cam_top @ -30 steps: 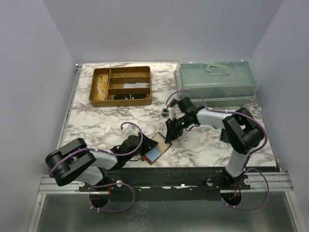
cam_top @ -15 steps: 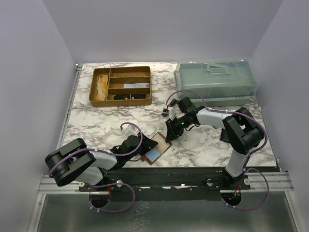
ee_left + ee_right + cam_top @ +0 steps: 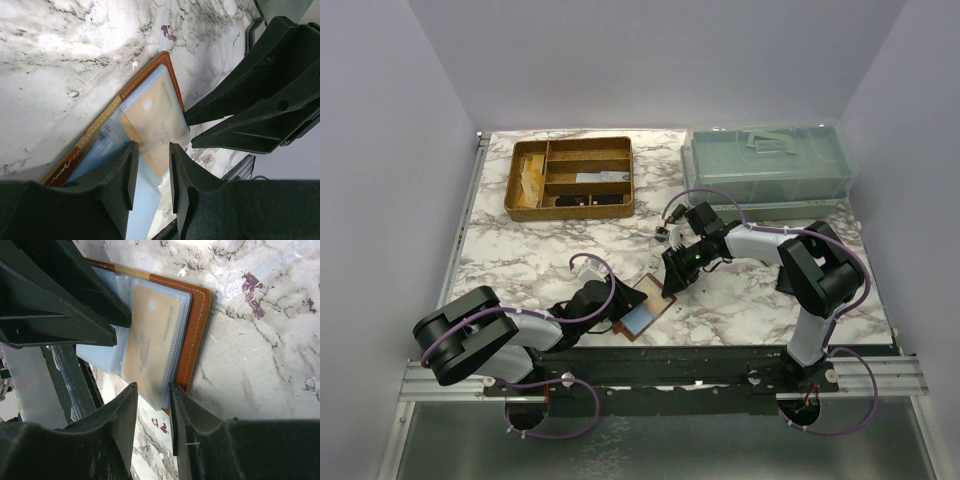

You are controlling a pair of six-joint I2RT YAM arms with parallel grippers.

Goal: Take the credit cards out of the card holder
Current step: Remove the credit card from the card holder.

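Card holder (image 3: pixel 645 308) lies open on the counter (image 3: pixel 520 250) near the front edge, tan card (image 3: pixel 150 335) inside its clear sleeve (image 3: pixel 161 395). Left end effector (image 3: pixel 152 170) and right end effector (image 3: pixel 154 410) sit on opposite sides of the holder's tan card pocket, both part-open, gripping nothing
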